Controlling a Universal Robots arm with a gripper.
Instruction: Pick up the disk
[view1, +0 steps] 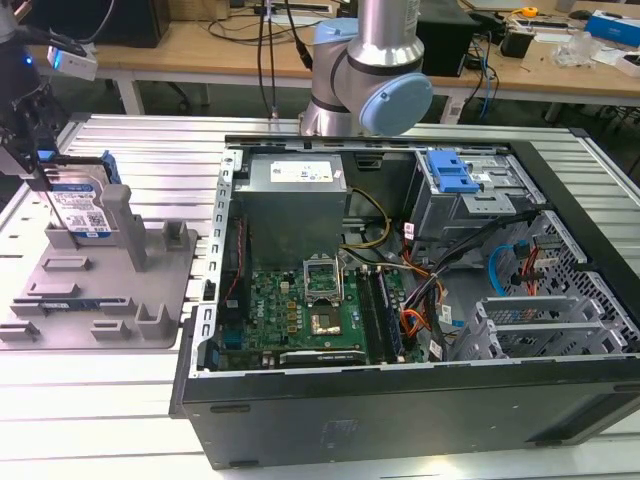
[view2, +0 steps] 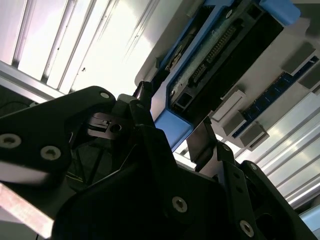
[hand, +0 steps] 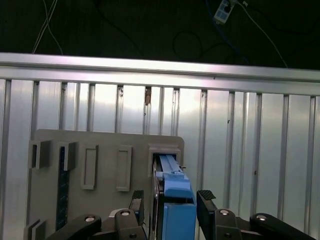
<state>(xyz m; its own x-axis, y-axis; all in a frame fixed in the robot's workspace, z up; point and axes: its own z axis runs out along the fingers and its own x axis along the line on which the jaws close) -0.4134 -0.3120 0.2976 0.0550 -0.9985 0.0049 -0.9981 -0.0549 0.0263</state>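
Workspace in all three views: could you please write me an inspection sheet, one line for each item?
Surface: slotted aluminium table carrying a grey fixture plate.
Job's things: disk stands on edge between the plate's posts.
Clutter: open computer case with a blue drive-bay latch.
Grippers: gripper open, fingers on either side of the disk.
Cables: orange and black wires inside the case.
Surroundings: wooden workbenches behind; robot arm.
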